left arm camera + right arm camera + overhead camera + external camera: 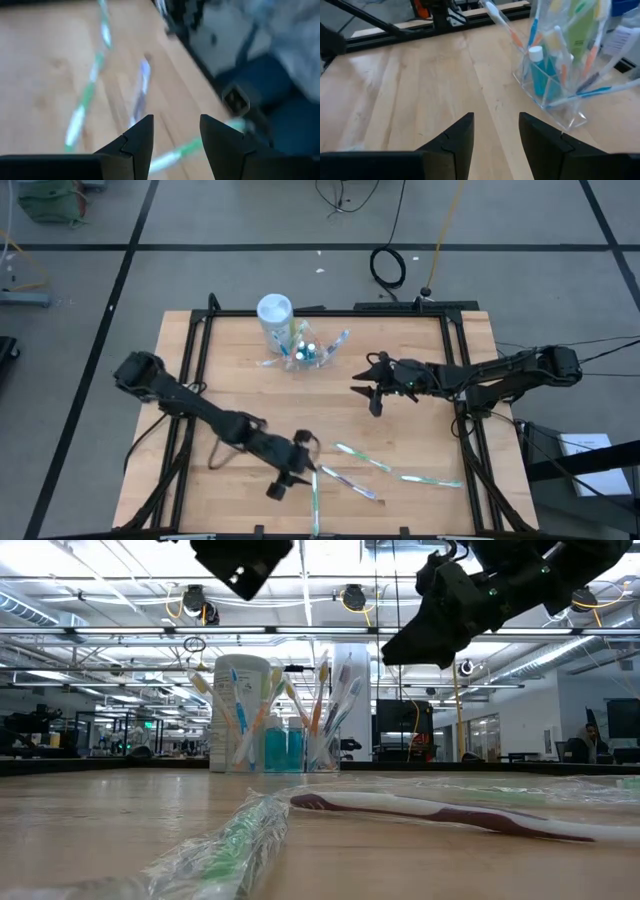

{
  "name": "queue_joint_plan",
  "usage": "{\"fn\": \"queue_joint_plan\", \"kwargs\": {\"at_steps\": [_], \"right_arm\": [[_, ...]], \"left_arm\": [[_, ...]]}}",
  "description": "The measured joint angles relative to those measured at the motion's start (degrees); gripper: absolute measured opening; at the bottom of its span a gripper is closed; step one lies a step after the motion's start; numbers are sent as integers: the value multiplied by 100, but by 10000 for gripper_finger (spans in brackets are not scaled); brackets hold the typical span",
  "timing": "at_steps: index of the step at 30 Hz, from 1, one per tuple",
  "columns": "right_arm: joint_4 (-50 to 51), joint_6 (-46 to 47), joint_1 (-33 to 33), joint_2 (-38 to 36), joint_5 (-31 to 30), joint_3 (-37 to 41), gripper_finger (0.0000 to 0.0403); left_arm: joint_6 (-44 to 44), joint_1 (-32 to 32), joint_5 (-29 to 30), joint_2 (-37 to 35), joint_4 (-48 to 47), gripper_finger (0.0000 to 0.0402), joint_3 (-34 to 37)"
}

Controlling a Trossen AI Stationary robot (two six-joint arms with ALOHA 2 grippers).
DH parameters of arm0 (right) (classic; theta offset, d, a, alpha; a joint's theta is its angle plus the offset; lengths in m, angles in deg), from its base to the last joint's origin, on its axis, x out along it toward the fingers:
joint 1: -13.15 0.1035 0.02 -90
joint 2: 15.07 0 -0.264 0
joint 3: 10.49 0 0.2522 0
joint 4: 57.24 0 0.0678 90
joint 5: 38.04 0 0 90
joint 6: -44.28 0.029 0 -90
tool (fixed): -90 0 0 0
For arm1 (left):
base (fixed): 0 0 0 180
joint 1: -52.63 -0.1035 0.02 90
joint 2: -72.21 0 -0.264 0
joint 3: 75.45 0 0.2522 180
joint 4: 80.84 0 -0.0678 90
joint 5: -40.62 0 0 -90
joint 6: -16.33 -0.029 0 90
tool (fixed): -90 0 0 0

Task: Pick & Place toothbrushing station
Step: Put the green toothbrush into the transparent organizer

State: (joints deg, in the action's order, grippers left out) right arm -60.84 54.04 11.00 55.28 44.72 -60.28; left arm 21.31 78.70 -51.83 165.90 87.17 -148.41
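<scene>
1. I have the left gripper (297,463) over the near middle of the wooden table (200,370). Its fingers (137,142) stand apart with nothing between them.

2. Wrapped toothbrushes lie loose just beside that gripper. A green one (315,502) lies on the near side of it, pointing toward the near table edge. A purple one (347,483) lies just to its right. Two more green ones (362,457) and (430,479) lie farther right. None is touched by the fingers.

3. In the left wrist view the gripper looks down on four of these: two green toothbrushes (86,102), a purple-tinted one (141,92) and another green one (172,156) partly behind the fingers. The picture is blurred, so I cannot tell how high the fingers stand above them.

4. I have the right gripper (372,390) over the middle of the table, right of the clear plastic holder (305,354) and well apart from it. Its fingers (455,140) are parted and hold nothing.

5. The holder (555,85) stands at the far middle of the table, with toothbrushes upright and leaning in it and blue-green bottles among them. A white cylindrical container (275,315) stands touching or just beside it, on its far left.

6. In the low view the holder (290,745) stands far back; a green wrapped toothbrush (225,840) and a dark purple one (440,812) lie in the foreground.
</scene>
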Motion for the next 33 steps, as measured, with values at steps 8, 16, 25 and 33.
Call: {"fn": "queue_joint_plan", "kwargs": {"at_steps": [8, 16, 25, 33], "right_arm": [[-84, 2, 173, 0, 2, 1, 144], [-212, 2, 271, 0, 4, 0, 144], [-260, 4, 266, 2, 4, 0, 142], [-278, 4, 266, 1, 3, 0, 139]], "left_arm": [[-865, 198, -430, 1506, -1829, 163, -1920], [-1580, 299, -1354, 2583, -2229, 163, -2835], [-2487, 247, -1443, 3189, -2322, 163, -2848], [-3324, 314, -899, 3309, -2519, 149, -2878]]}}
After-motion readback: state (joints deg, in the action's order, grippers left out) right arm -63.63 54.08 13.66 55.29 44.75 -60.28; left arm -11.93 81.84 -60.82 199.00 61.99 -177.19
